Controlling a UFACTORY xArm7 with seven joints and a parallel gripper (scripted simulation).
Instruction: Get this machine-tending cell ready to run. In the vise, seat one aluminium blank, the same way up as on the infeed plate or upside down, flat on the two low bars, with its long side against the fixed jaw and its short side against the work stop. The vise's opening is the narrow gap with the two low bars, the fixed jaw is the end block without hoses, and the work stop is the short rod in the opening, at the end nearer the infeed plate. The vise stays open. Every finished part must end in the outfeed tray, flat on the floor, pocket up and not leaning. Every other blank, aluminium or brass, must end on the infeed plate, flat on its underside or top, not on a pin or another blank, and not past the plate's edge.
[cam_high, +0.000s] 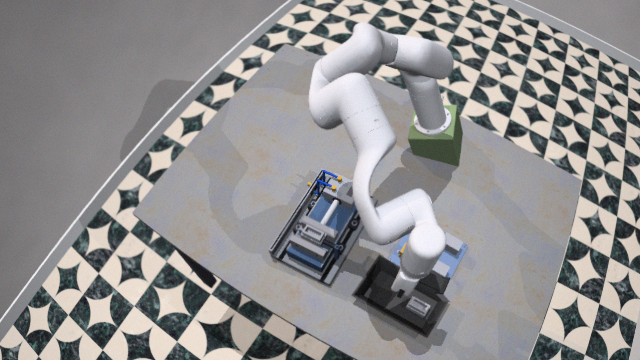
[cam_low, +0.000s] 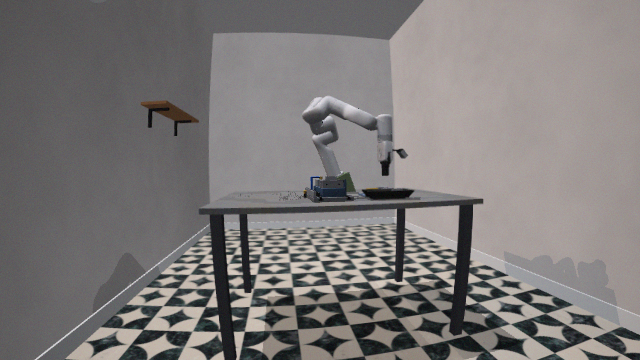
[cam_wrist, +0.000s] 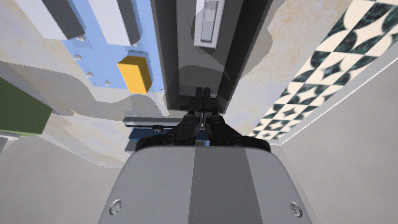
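Note:
My gripper (cam_high: 398, 290) is shut and empty, hanging above the black outfeed tray; it also shows in the exterior view (cam_low: 385, 172) and the wrist view (cam_wrist: 202, 92). A grey finished part (cam_high: 418, 305) lies pocket up on the tray floor, and shows ahead of the fingers in the wrist view (cam_wrist: 207, 22). The blue infeed plate (cam_high: 442, 256) behind the tray holds two aluminium blanks (cam_wrist: 55, 17) (cam_wrist: 122, 20) and a brass blank (cam_wrist: 134, 74). The vise (cam_high: 317, 227) stands to the left, with what looks like a second pocketed grey part (cam_high: 312, 231) in its opening.
The arm's green base block (cam_high: 435, 135) stands at the back of the table. The vise's blue hoses (cam_high: 325, 177) rise at its far end. The tray has raised walls, and sits near the table's front edge.

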